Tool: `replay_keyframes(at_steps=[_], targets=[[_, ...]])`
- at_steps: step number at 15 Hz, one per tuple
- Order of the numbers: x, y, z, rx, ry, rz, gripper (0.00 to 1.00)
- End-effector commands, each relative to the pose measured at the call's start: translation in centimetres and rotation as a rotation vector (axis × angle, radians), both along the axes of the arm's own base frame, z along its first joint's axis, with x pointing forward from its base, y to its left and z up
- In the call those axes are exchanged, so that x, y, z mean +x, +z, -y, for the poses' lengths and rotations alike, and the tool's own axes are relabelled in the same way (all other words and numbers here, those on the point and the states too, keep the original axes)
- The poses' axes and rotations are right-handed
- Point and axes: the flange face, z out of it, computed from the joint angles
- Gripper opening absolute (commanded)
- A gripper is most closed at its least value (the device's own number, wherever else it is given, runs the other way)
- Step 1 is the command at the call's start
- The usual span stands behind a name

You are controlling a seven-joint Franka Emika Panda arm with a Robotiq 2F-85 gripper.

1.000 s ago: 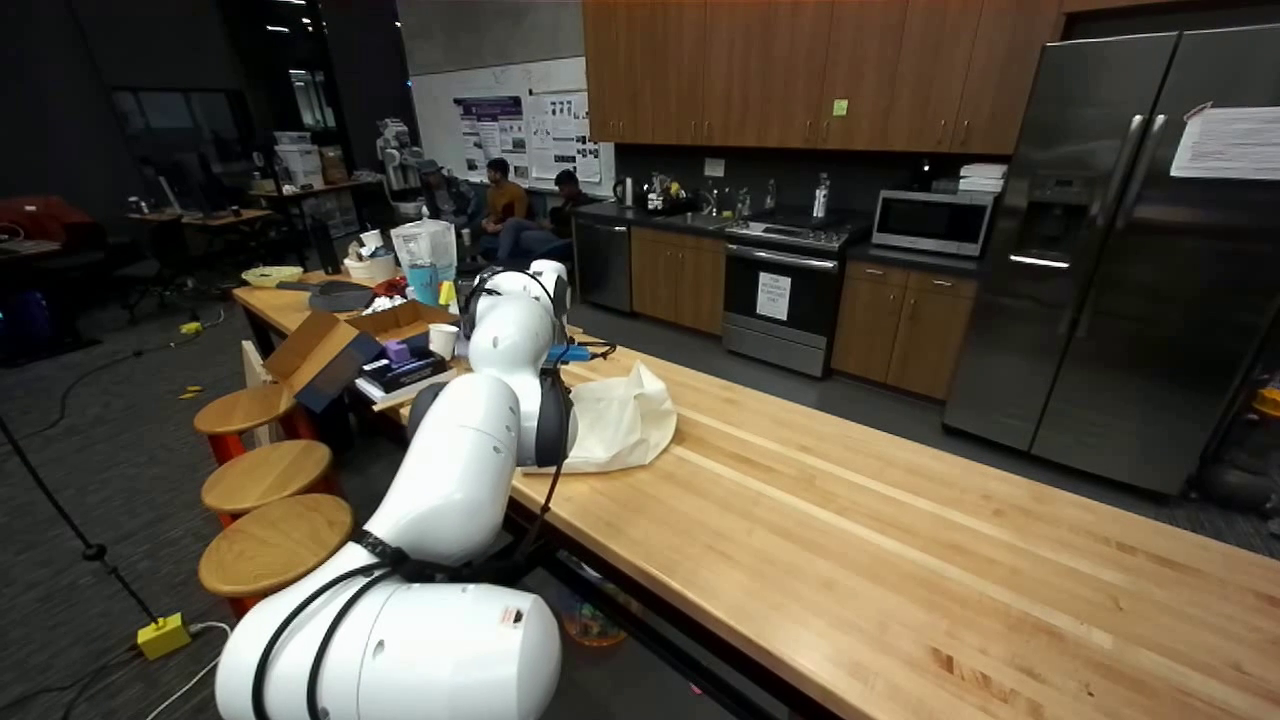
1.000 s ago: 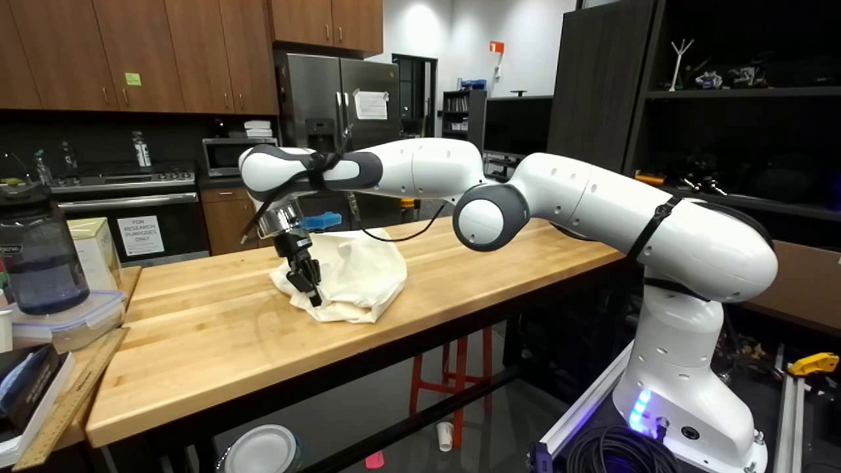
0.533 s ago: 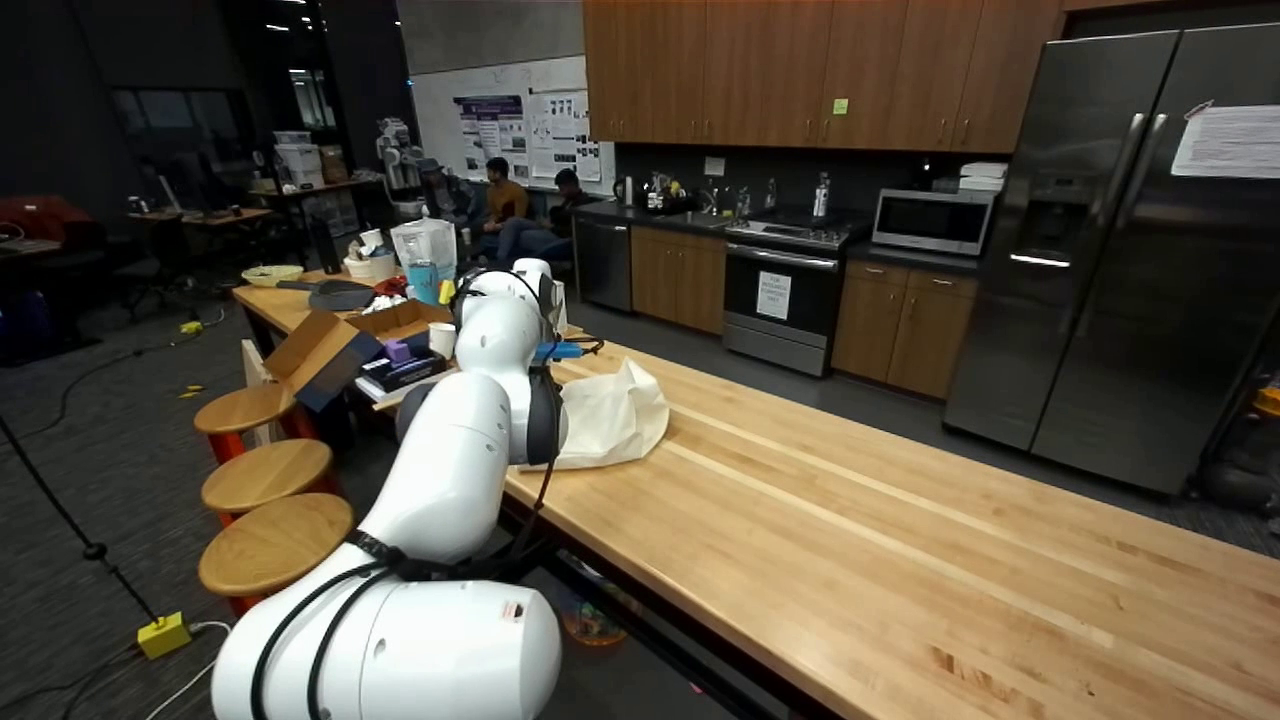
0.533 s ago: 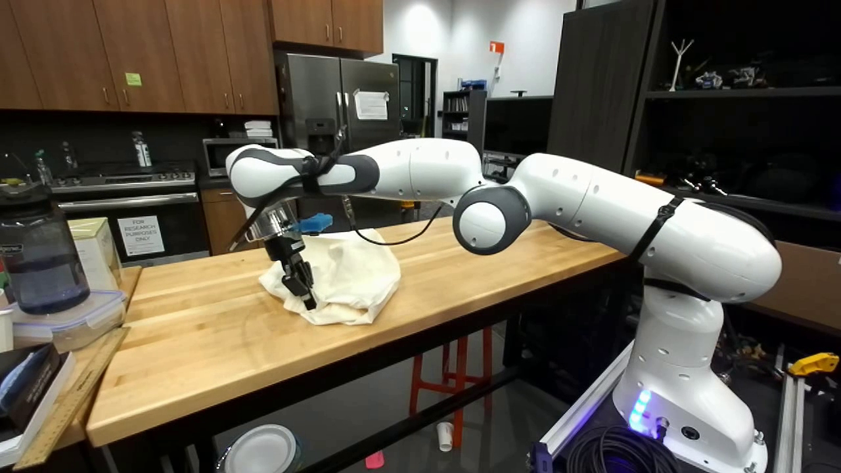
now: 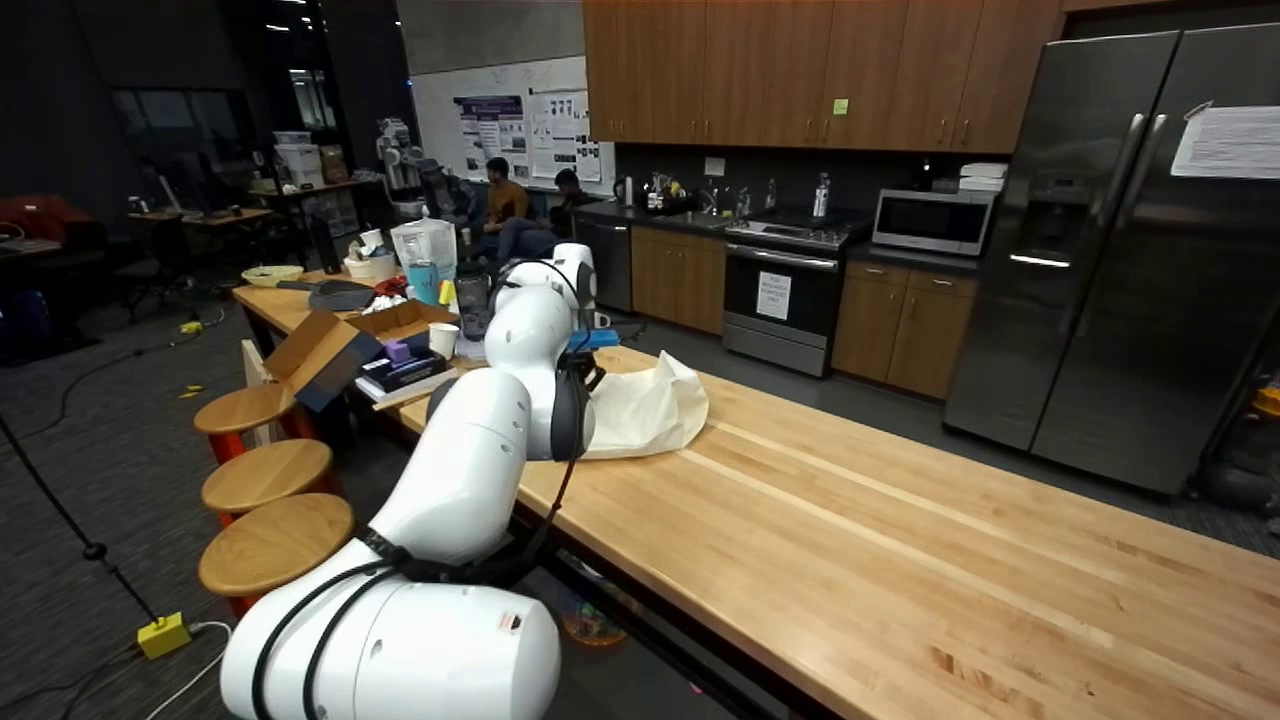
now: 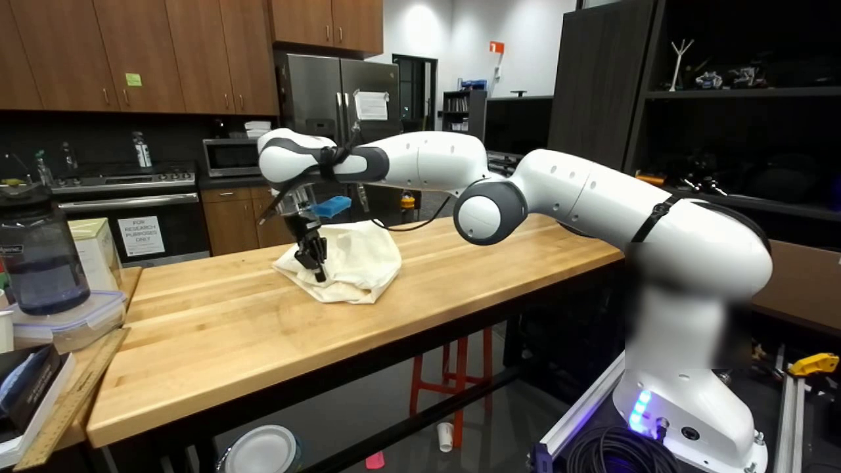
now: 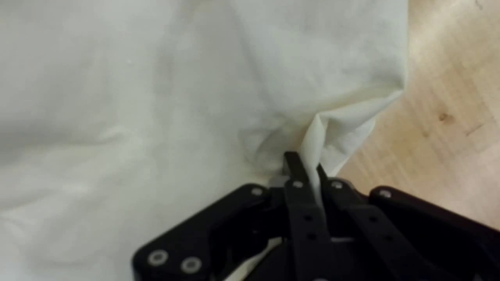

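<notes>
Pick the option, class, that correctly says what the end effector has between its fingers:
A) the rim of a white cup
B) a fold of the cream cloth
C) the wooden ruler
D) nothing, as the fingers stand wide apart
B: in the wrist view, a fold of the cream cloth runs up between the closed fingers of the end effector.
</notes>
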Motion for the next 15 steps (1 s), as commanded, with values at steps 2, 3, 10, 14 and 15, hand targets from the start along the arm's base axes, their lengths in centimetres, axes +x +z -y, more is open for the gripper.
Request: replay_keyframes(at_steps=[2,3,10,14,15], targets=[[3.6,2.9,8.1,0.024,-0.230,0.050,0.01],[4.3,3.1,10.1,0.034,-0.283,0.049,0.01],[7.0,2.7,20.4,0.096,-0.571,0.026,0.01],[7.9,2.4,25.0,0.137,-0.694,0.016,0.01],[8.1,2.2,26.1,0.148,-0.722,0.015,0.01]])
